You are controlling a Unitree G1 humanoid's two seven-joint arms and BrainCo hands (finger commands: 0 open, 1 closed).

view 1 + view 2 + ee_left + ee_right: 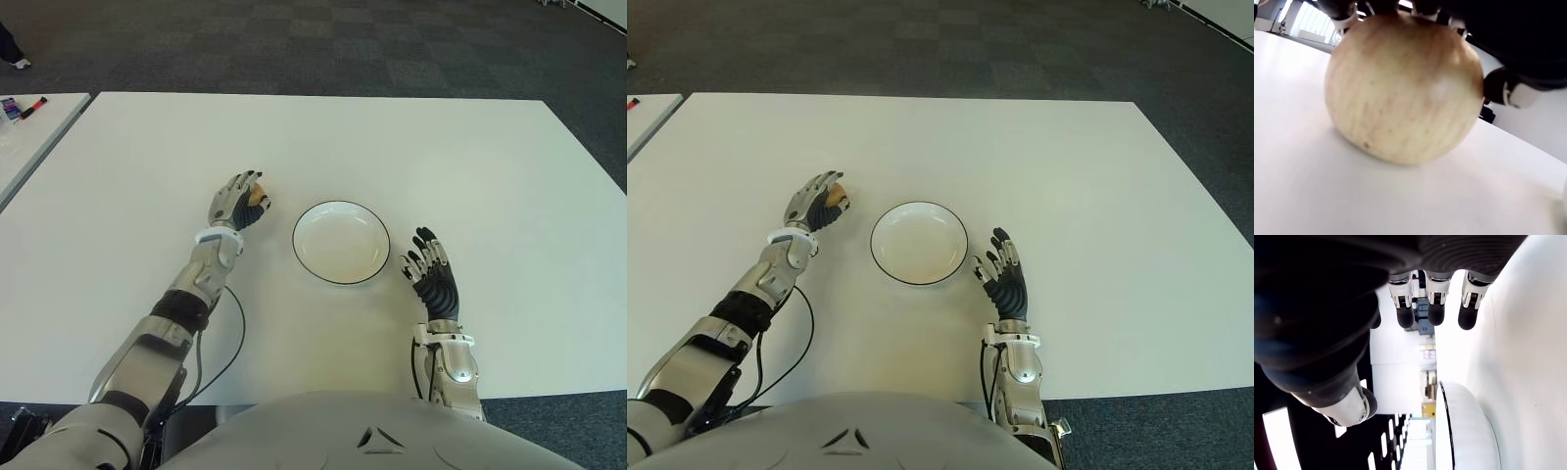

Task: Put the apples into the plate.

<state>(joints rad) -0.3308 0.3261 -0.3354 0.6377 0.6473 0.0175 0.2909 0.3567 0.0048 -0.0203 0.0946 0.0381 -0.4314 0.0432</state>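
Table (509, 186): white, rectangular, the largest item, set on dark carpet tile. A second white table (29, 137) stands off its left edge, carrying a red-and-black marker-like item (32, 105) too small to identify.

Plate (341, 242): white, round, dark rim line, empty, near the middle of the table in front of the robot's torso, between the two hands.

Left hand (238, 203): out on the table just left of the plate, arm extended, fingers (247, 182) curled over the apple and closed around it from above.

Right hand (429, 269): shows just right of the plate, palm facing sideways toward it, fingers (1436, 308) extended and relaxed, holding nothing. The wrist view shows the plate's rim close beside it.

Apple (1400, 88): one only, yellowish with faint reddish streaks, sitting on the table surface under the left hand's grasp, left of the plate and outside it. Its underside touches the table in the wrist view.
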